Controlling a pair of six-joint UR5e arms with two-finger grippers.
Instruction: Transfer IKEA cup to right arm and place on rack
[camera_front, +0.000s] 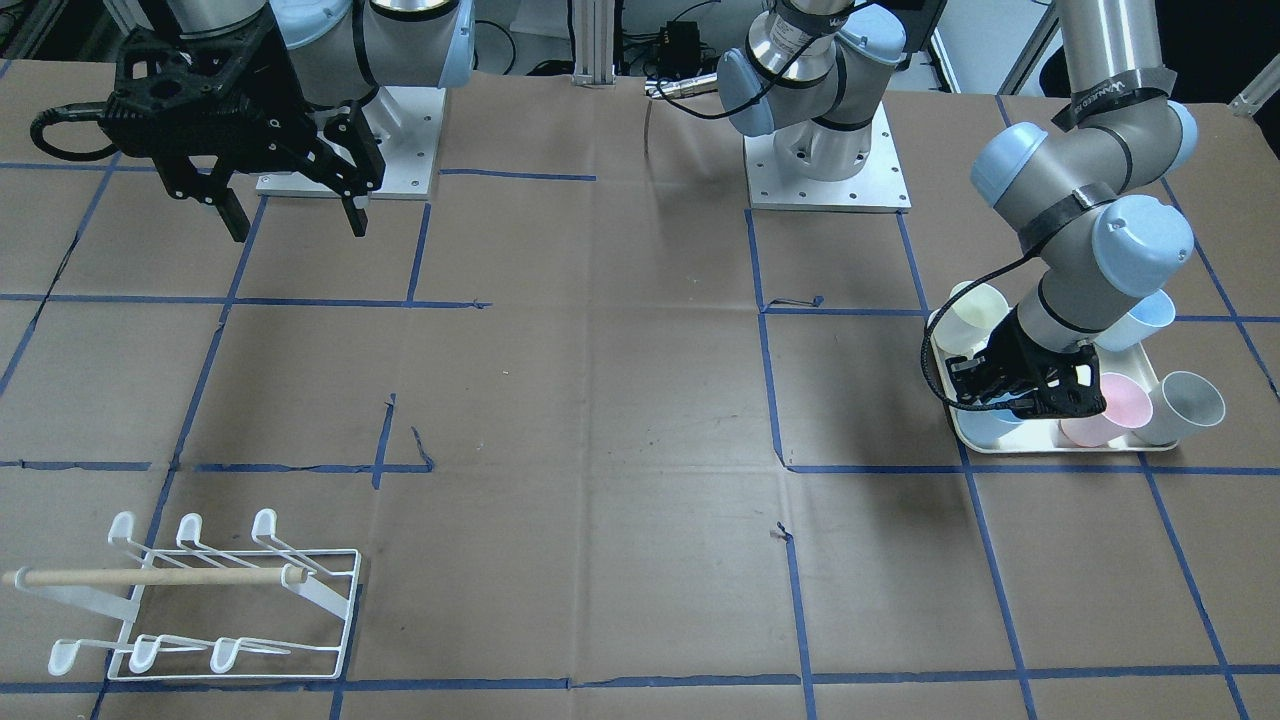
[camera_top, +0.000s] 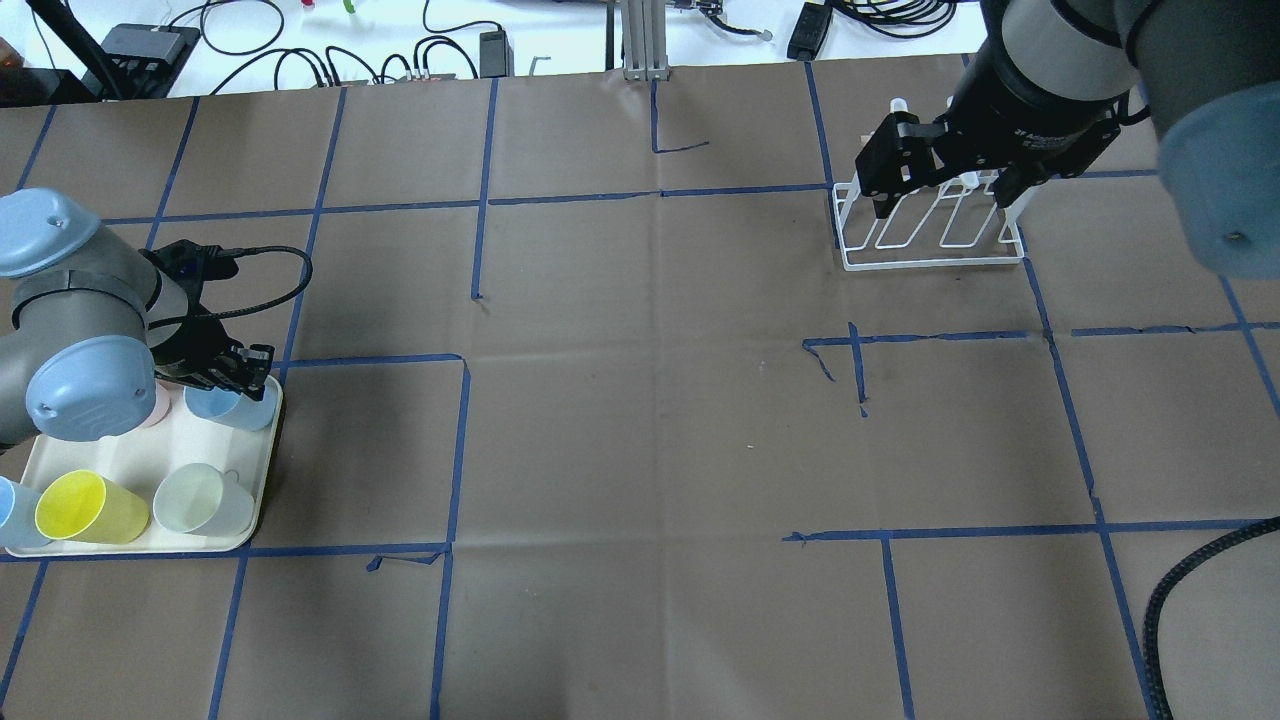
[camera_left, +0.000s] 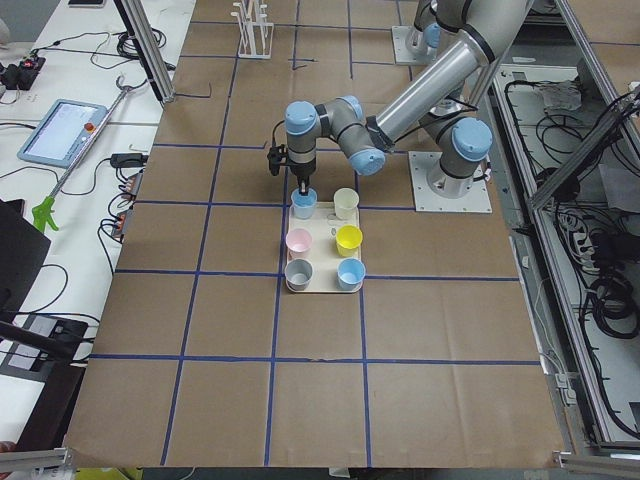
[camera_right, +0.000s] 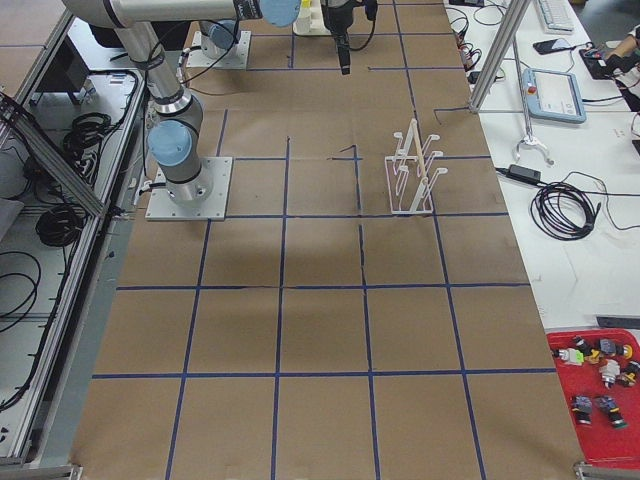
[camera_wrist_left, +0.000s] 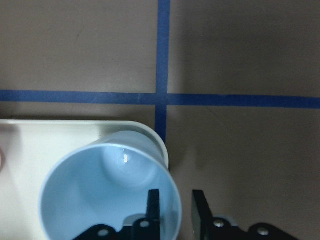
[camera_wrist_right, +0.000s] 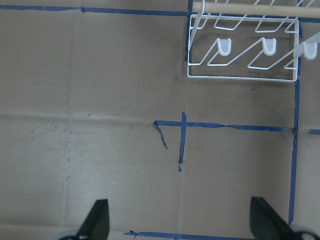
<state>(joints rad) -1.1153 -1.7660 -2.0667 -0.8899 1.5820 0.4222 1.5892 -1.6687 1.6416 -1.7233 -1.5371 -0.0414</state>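
Straddling the blue cup (camera_wrist_left: 100, 200) rim — left gripper (camera_wrist_left: 176, 196), jaws nearly closed, wrist view only; right gripper (camera_wrist_right: 180, 202) jaws wide

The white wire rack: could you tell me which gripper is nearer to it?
Right. The right gripper hangs above the table near the rack; the left gripper is far across the table, at the tray.

pink cup (camera_top: 161, 405) mostly hidden, rack (camera_wrist_right: 225, 46) top cropped
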